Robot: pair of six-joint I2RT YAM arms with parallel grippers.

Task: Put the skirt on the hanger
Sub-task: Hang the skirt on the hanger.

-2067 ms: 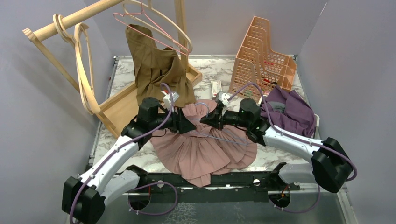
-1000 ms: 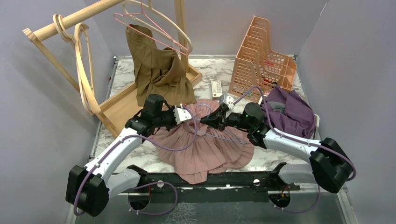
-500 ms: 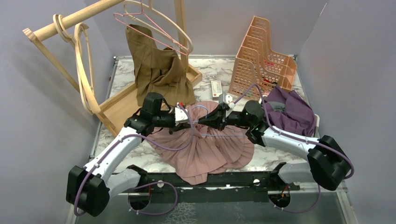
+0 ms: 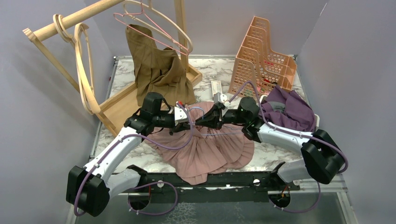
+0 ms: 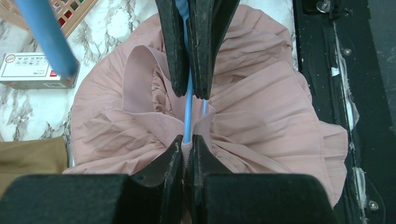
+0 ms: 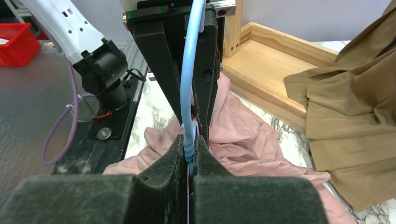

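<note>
The pink pleated skirt (image 4: 210, 151) lies bunched on the marble table between my arms. My left gripper (image 4: 190, 121) is shut on the skirt's waistband, seen pinched between its pads in the left wrist view (image 5: 187, 142). My right gripper (image 4: 201, 122) faces it tip to tip and is shut on the thin blue hanger (image 6: 189, 70). In the left wrist view the blue hanger (image 5: 187, 112) runs from the right gripper's fingers (image 5: 205, 51) down into the waistband. The skirt (image 6: 243, 135) spreads below both grippers.
A wooden rack (image 4: 70, 21) with wooden and pink hangers stands at the back left, with a brown garment (image 4: 156, 70) hanging over its tray base. An orange file holder (image 4: 264, 53), a small box (image 4: 215, 86) and a purple garment (image 4: 289, 112) lie to the right.
The left wrist has turned over and the waistband has come up off the table. The right gripper has moved left with the hanger until the two grippers meet tip to tip.
</note>
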